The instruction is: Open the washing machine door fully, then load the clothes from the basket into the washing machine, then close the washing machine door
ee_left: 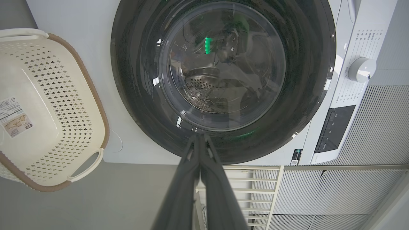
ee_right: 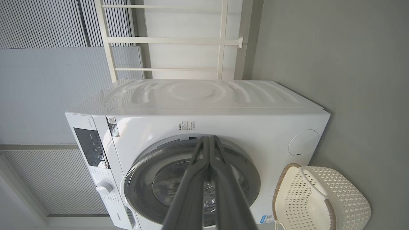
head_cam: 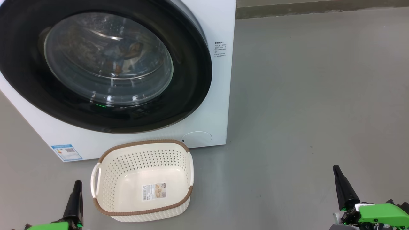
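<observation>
The washing machine (head_cam: 219, 105) stands on the floor with its door (head_cam: 191, 80) lying flat against the front, shut. Behind the glass I make out light blue fabric with brown patches, the clothes (head_cam: 127, 52). The cream basket (head_cam: 140, 143) sits on the floor right in front of the machine, with nothing in it but its label sticker. My left gripper (head_cam: 77, 182) is shut, low at the left, just left of the basket. My right gripper (head_cam: 335, 167) is shut, low at the far right, well away from the basket. Along the left gripper (ee_left: 200, 135) I see the door (ee_left: 134, 80); along the right gripper (ee_right: 208, 137) the whole machine (ee_right: 223, 121).
Grey floor (head_cam: 303, 95) stretches open to the right of the machine. The control panel with its round knob (ee_left: 361, 69) is on the machine's top front. A white rail rack (ee_right: 166, 40) and slatted panels stand behind the machine.
</observation>
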Controlling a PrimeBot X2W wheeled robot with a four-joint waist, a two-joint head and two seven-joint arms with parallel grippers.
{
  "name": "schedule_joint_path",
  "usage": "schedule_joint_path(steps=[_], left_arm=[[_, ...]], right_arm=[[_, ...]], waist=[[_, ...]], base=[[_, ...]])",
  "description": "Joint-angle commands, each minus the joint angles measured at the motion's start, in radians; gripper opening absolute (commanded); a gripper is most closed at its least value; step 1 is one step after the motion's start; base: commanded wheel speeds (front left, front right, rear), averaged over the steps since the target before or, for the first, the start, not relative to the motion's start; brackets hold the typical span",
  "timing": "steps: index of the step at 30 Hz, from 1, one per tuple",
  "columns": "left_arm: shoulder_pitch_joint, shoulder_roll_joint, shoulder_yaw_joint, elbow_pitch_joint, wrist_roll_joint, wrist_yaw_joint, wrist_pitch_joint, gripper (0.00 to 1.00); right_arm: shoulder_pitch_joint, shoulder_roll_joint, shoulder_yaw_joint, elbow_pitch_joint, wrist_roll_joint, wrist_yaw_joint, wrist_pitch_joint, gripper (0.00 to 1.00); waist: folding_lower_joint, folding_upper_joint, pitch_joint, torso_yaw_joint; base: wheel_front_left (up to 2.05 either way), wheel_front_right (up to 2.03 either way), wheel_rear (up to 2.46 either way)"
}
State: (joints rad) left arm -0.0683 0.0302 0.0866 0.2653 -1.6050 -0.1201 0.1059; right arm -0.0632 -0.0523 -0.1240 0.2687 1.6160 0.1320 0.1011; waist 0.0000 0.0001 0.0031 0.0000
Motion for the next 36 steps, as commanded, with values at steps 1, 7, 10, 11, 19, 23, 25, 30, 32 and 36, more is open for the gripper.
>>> schedule_joint_path(steps=[1,7,10,11,19,23,25,30,32,36], left_arm=[[-0.04,0.02,0.027,-0.02,-0.004,-0.011,0.007,0.0],[-0.04,0.02,0.027,-0.02,-0.004,-0.011,0.007,0.0],[-0.04,0.02,0.027,-0.02,-0.004,-0.011,0.007,0.0],[-0.04,0.02,0.027,-0.02,-0.004,-0.011,0.007,0.0],[-0.04,0.02,0.027,-0.02,-0.004,-0.011,0.007,0.0],[-0.04,0.02,0.027,-0.02,-0.004,-0.011,0.007,0.0],[-0.04,0.02,0.027,-0.02,-0.004,-0.011,0.007,0.0],[-0.04,0.02,0.027,-0.02,-0.004,-0.011,0.007,0.0],[-0.04,0.02,0.027,-0.02,-0.004,-0.011,0.007,0.0],[-0.04,0.02,0.027,-0.02,-0.004,-0.011,0.007,0.0]], right_arm=[[-0.044,-0.005,0.019,-0.024,0.0,-0.001,0.005,0.0],[-0.044,-0.004,0.018,-0.024,-0.001,-0.001,0.005,0.0],[-0.044,-0.004,0.018,-0.024,-0.001,-0.001,0.006,0.0],[-0.044,-0.004,0.018,-0.024,-0.001,-0.001,0.006,0.0],[-0.044,-0.003,0.017,-0.024,-0.002,-0.001,0.007,0.0],[-0.044,-0.003,0.016,-0.024,-0.002,-0.001,0.007,0.0],[-0.044,-0.003,0.016,-0.024,-0.002,-0.001,0.007,0.0],[-0.044,-0.002,0.016,-0.024,-0.003,-0.001,0.008,0.0],[-0.044,-0.002,0.015,-0.024,-0.003,-0.001,0.008,0.0],[-0.044,-0.002,0.015,-0.024,-0.003,-0.001,0.008,0.0]], waist=[[0.0,-0.0001,0.0,0.0],[0.0,-0.0001,0.0,0.0],[0.0,-0.0001,0.0,0.0],[0.0,-0.0001,0.0,0.0],[0.0,-0.0001,0.0,0.0],[0.0,-0.0001,0.0,0.0],[0.0,-0.0001,0.0,0.0],[0.0,-0.0001,0.0,0.0],[0.0,-0.0001,0.0,0.0],[0.0,-0.0001,0.0,0.0]], base=[[0.0,0.0,0.0],[0.0,0.0,0.0],[0.0,0.0,0.0],[0.0,0.0,0.0],[0.0,0.0,0.0],[0.0,0.0,0.0],[0.0,0.0,0.0],[0.0,0.0,0.0],[0.0,0.0,0.0],[0.0,0.0,0.0]])
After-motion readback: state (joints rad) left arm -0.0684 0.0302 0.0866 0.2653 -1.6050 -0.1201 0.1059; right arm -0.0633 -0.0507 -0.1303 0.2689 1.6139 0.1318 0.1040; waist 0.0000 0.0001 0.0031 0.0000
